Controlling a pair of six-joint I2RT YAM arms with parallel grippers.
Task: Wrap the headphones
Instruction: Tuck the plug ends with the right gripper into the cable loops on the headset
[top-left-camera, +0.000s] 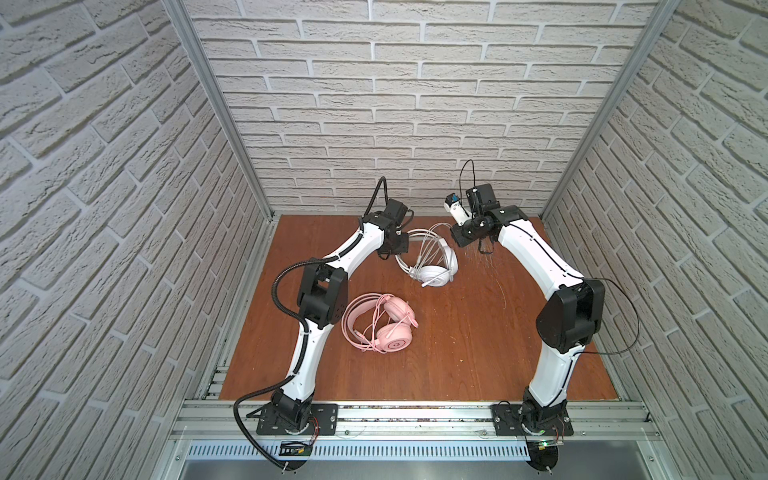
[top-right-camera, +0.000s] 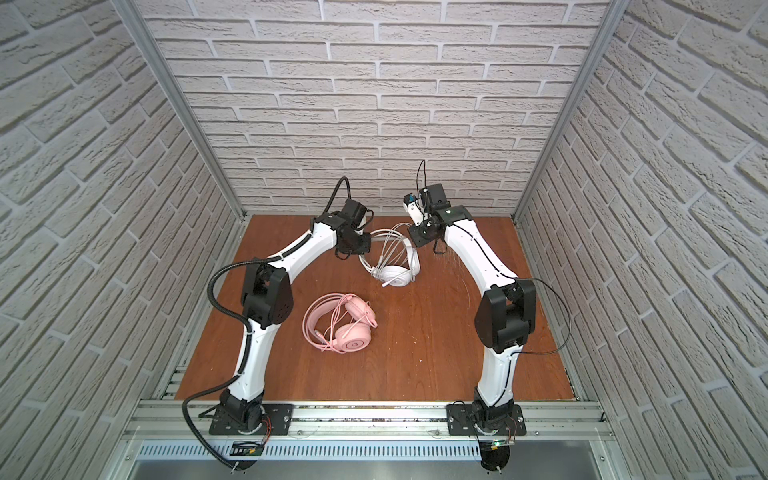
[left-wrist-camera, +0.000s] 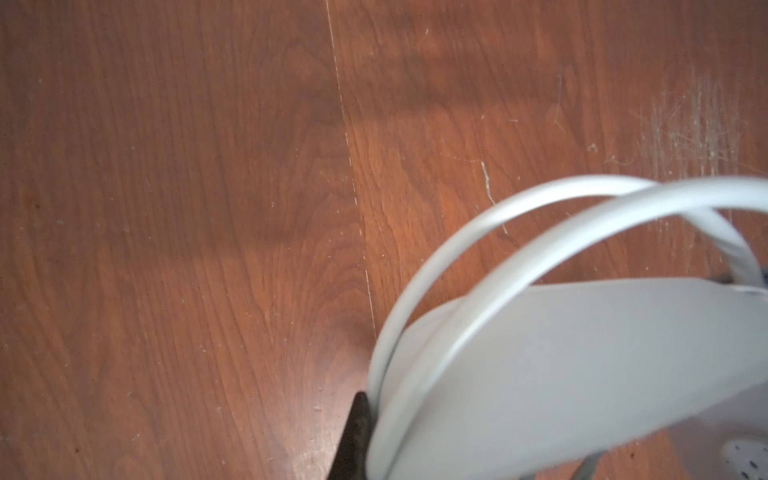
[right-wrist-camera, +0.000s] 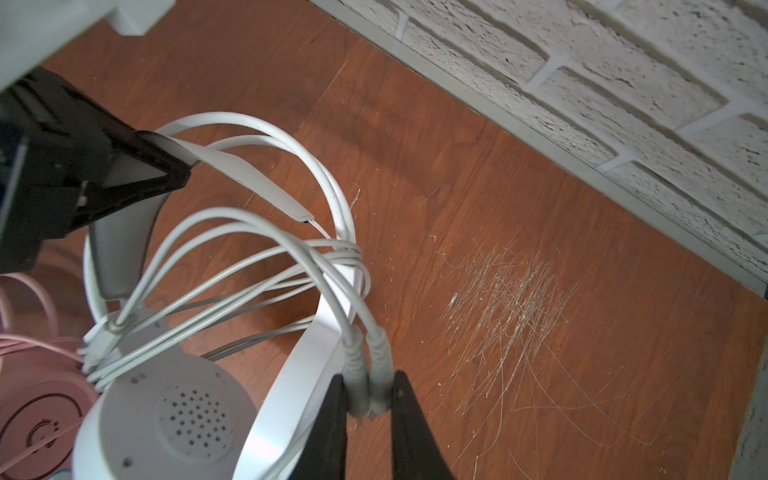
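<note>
The white headphones lie near the back middle of the table. Their thin cord runs in several loops between the cup and the headband. My left gripper is shut on the grey inner band. My right gripper is shut on the cord's two plug ends, well above the wood. The pink headphones lie closer to the front with their cord looped over them.
The brown wooden table has a patch of pale scratches under my right gripper. The brick back wall and its metal rail stand close behind. Brick side walls enclose the table on both sides.
</note>
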